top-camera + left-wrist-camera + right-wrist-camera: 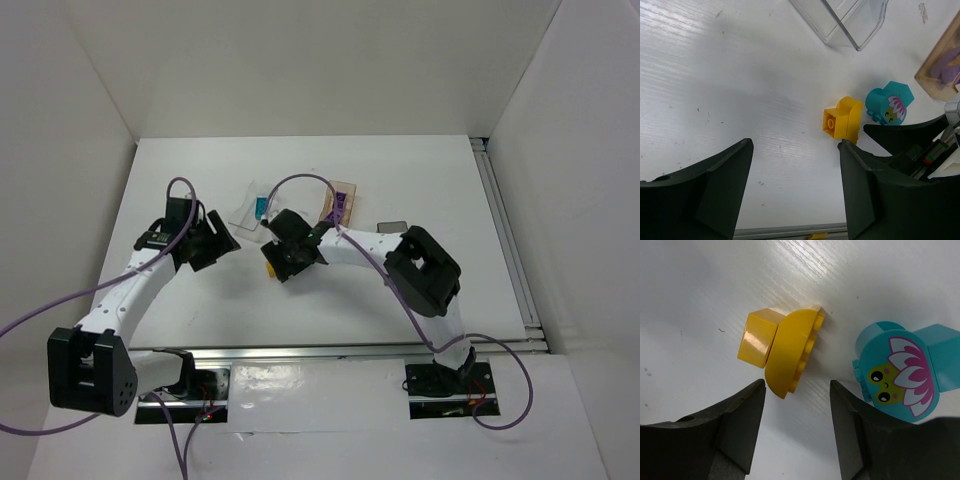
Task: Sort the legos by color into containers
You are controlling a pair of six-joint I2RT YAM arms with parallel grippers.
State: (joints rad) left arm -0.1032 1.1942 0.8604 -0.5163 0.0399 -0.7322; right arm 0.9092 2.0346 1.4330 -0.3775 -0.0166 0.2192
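A yellow brick lies on the white table just ahead of my right gripper, which is open; the brick's lower tip sits at the mouth of the jaws. A teal brick with a flower-frog face lies just right of it, beside the right finger. Both show in the left wrist view: the yellow brick and the teal brick. My left gripper is open and empty over bare table, left of the yellow brick. From above, the right gripper hovers at the yellow brick and the left gripper is further left.
A clear tray holds a teal brick. A tan tray holds purple bricks. A dark grey tray lies right of it, beside the right arm. White walls enclose the table.
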